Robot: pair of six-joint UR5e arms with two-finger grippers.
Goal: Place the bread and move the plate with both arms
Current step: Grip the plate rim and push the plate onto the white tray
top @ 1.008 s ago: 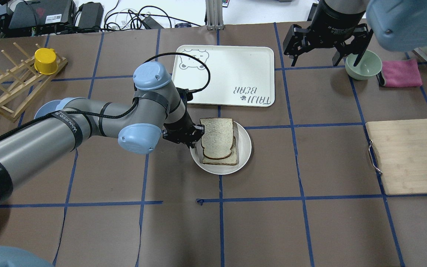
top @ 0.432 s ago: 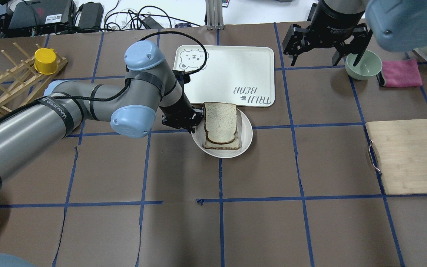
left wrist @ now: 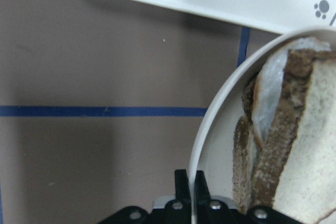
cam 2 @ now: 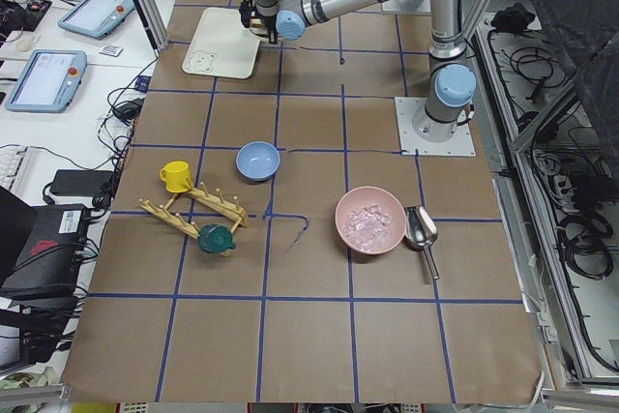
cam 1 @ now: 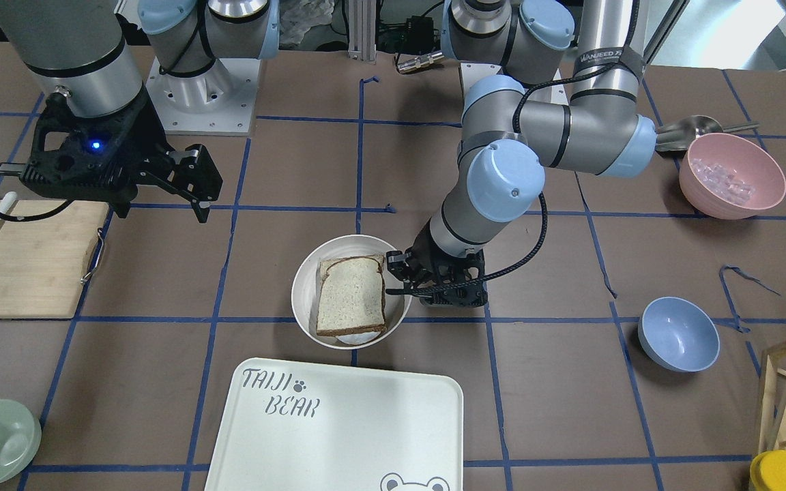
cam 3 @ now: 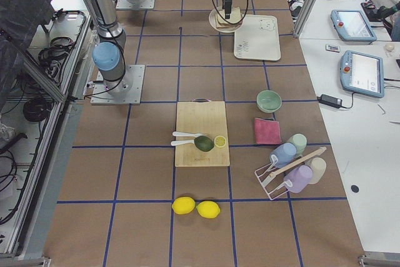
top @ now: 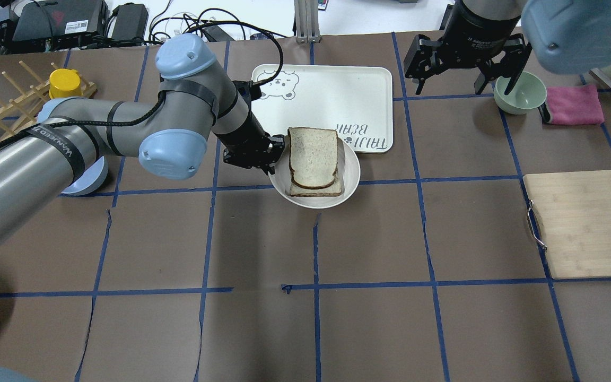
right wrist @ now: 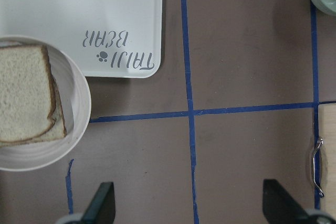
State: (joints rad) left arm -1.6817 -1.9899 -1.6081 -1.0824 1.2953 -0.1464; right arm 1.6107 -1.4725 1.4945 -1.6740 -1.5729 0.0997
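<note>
The left tool (top: 278, 151) is pinching the rim of the plate (top: 350, 183) on the side toward the bench's left end; the wrist view shows one finger (left wrist: 181, 182) outside the rim and the other inside it, pressed onto the thin edge. The plate sits around the middle of the bench's length, somewhat toward the long edge away from the robot. On it rests the bread (top: 313, 154), dark crust showing along its sides, laid on top of a paler second slice (top: 319, 192) whose border peeks out on the robot's side. From overhead the plate's far rim overlaps the near corner of the lettered tray (top: 326, 95), which lies by that far long edge (the front view shows a gap between them, so I cannot tell whether they touch).

The right tool (top: 464, 87) hangs above the bench around the middle of its depth, toward the right end, its fingers spread wide and gripping nothing. Well away from it, toward the far long edge, stands a green bowl (top: 520, 93).
</note>
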